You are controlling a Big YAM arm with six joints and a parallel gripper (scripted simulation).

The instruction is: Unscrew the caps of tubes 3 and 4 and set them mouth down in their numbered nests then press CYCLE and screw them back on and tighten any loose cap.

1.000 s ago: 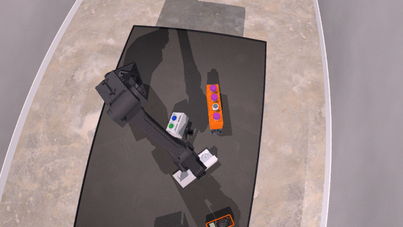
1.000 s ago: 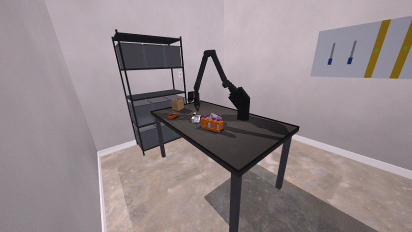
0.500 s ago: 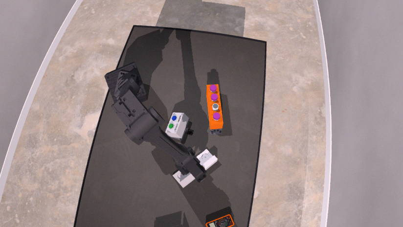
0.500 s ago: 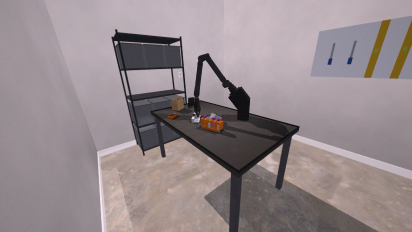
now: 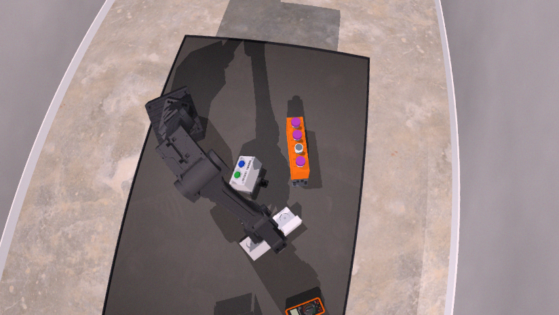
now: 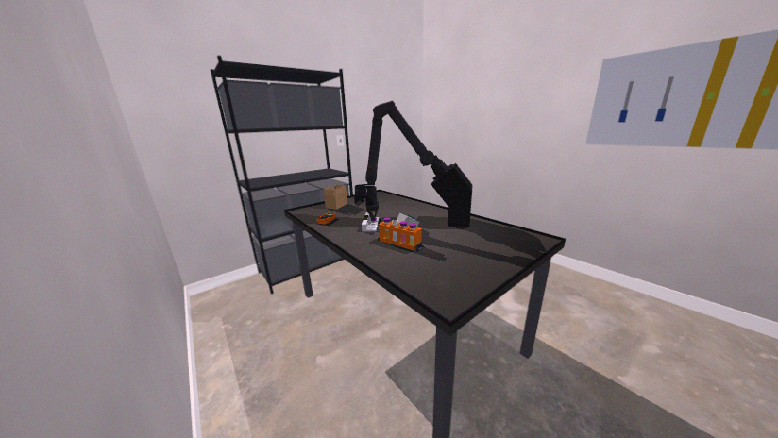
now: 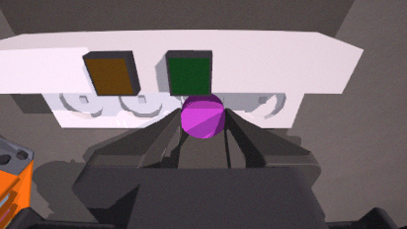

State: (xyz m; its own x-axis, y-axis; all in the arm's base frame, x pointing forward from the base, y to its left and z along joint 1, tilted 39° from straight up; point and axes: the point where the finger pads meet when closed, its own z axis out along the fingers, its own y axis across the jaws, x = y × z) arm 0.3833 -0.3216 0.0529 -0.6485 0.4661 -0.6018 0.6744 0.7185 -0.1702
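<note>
The round purple screw cap (image 7: 203,116) sat clamped in my black parallel gripper (image 7: 203,129), hovering over the white cap tray (image 7: 277,59), the orange tube station (image 5: 298,152) between twelve and one o'clock.

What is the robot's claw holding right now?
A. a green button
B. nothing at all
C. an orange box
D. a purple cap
D. In the wrist view the gripper is shut on a purple cap, pinched between its two dark fingers just in front of the white cap tray.
</note>
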